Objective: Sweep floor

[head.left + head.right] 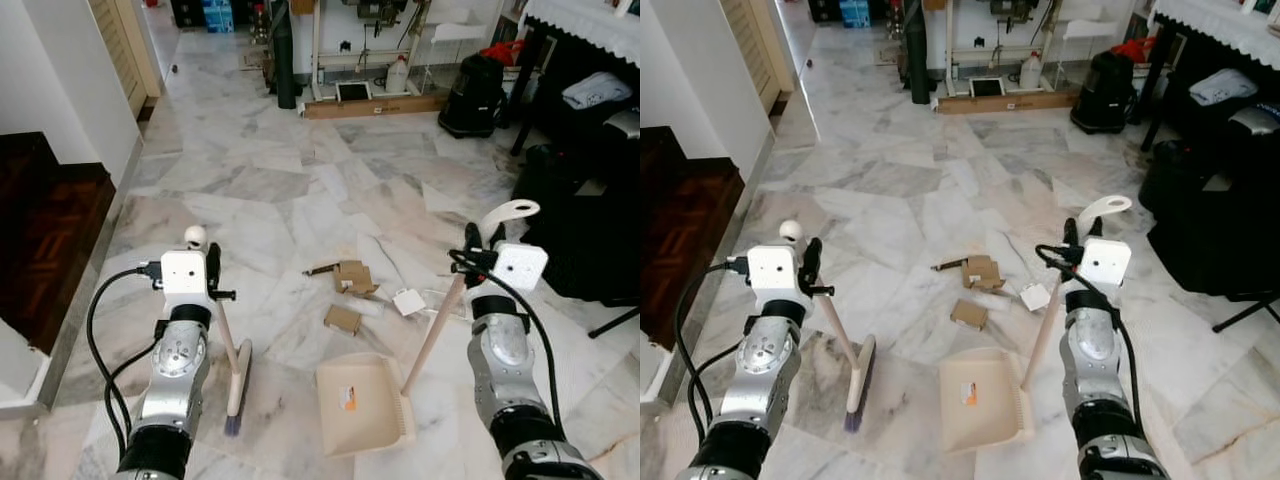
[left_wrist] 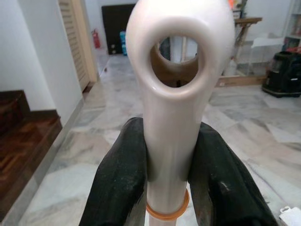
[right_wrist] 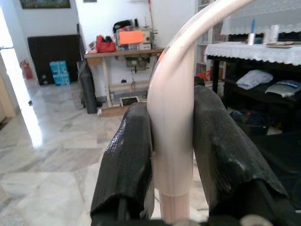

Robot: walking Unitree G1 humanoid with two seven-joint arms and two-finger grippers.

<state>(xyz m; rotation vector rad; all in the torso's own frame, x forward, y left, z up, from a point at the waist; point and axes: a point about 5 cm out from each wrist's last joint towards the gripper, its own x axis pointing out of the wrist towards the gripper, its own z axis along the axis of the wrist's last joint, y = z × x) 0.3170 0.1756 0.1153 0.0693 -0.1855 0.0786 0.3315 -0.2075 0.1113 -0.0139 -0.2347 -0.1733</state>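
Note:
My left gripper (image 1: 212,266) is shut on the cream handle of a short broom (image 1: 237,385), whose bristle head rests on the marble floor at lower left. In the left wrist view the black fingers (image 2: 117,179) clamp the handle below its hanging loop (image 2: 178,52). My right gripper (image 1: 472,250) is shut on the long handle of a beige dustpan (image 1: 362,403), which sits flat on the floor between the arms. Cardboard scraps (image 1: 353,277), a smaller brown piece (image 1: 342,319) and a white piece (image 1: 408,301) lie just beyond the pan.
A dark wooden step (image 1: 45,235) rises at the left by a white wall. Black bags and a table (image 1: 590,200) crowd the right side. A black post (image 1: 285,60), a plank and a workbench stand at the far end.

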